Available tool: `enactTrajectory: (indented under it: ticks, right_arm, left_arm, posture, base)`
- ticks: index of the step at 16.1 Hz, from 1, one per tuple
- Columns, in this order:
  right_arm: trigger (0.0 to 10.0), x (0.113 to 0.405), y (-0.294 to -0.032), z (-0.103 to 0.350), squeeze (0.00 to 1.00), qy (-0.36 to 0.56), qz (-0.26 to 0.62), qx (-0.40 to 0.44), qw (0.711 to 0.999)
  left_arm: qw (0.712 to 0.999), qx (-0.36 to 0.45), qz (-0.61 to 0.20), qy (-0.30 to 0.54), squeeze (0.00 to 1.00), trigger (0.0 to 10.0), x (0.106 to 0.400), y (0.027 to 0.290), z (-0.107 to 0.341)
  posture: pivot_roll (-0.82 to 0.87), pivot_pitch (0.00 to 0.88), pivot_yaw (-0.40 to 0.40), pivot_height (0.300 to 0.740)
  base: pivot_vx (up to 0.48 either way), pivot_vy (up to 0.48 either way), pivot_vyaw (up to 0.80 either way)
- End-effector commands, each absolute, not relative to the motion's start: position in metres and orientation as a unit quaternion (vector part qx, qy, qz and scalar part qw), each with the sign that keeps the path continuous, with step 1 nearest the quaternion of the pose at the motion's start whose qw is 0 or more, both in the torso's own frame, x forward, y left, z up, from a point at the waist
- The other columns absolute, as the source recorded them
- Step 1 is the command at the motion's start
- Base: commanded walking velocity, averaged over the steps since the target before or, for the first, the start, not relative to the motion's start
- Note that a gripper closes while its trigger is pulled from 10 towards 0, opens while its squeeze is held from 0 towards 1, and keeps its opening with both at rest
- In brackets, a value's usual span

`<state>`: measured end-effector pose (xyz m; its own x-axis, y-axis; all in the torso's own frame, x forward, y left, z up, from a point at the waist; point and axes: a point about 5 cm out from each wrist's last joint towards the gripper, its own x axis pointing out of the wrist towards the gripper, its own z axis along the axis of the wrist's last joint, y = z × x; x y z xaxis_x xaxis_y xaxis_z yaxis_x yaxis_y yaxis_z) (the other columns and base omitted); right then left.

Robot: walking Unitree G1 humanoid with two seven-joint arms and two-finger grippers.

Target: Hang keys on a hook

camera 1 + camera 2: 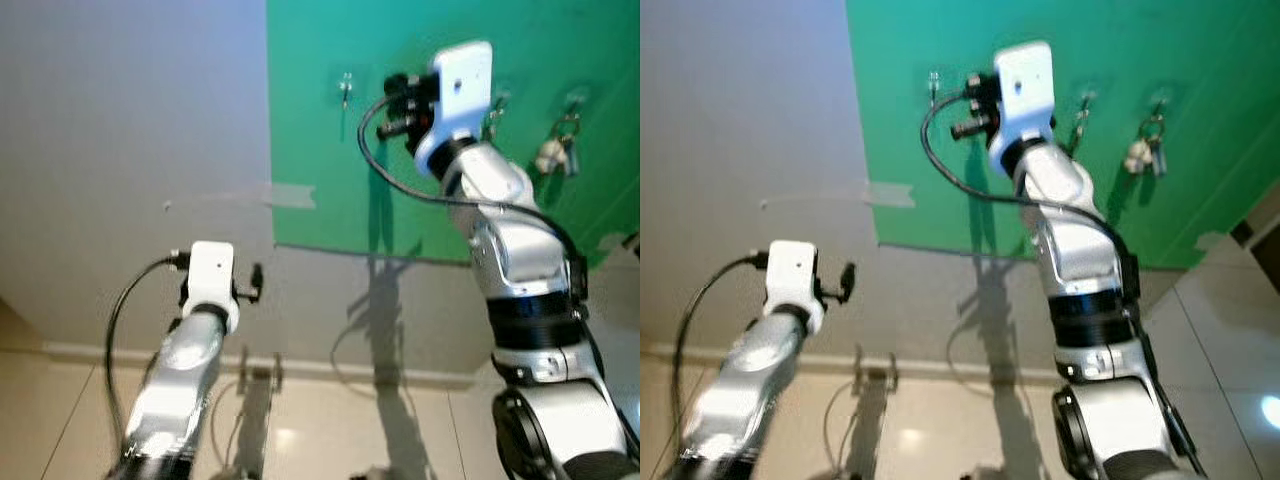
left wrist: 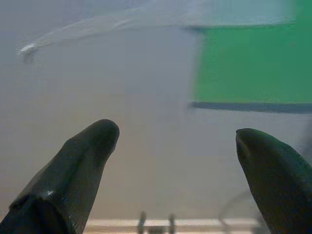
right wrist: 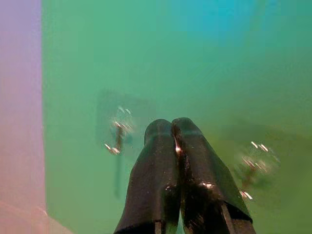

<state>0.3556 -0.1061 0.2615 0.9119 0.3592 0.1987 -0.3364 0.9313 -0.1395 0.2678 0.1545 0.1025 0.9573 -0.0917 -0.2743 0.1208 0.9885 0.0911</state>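
**Q:** Task status?

**A:** Judged near complete. Bunch of silvery metal keys with a pale fob point(image 1: 556, 152) hanging from a small metal hook point(image 1: 573, 100) on the flat green wall panel point(image 1: 320, 170). Located at 3 o'clock from the raised right arm's white wrist housing point(image 1: 462, 85).

**Q:** Tool state, right side?

**A:** Right gripper point(image 3: 173, 127) held up close to the panel, black fingers pressed together. Nothing visibly pinched between them.

**Q:** Tool state, left side?

**A:** Left gripper point(image 2: 178, 134) held low, facing the plain grey wall point(image 1: 130, 150). Fingers spread wide, nothing between.

**Q:** Steps left?

**A:** Probably only pulling the right arm clear of the panel and lowering it. No further bunch to hang, as far as visible.

**Q:** Differences between views?

**A:** Head views: hung keys, a bare second metal hook point(image 1: 345, 88) at 9 o'clock from the housing, and both arm postures. Fingertips only partly masked there by the wrist housings. Wrist views: finger states confirmed. Right wrist view: blurred glints of hooks on the green beyond the tips, too soft to identify.
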Motion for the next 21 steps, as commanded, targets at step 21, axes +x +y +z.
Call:
enactTrajectory:
  ticks: [21]
  right_arm:
    - [0.0, 0.400, -0.083, 0.251, 0.00, -0.127, 0.166, -0.084, 0.974]
  left_arm:
    - [0.965, 0.151, -0.146, -0.156, 0.00, 10.0, 0.281, 0.090, 0.090]
  posture:
    - [-0.06, 0.000, -0.078, 0.723]
  base:
    - [0.000, 0.000, 0.00]
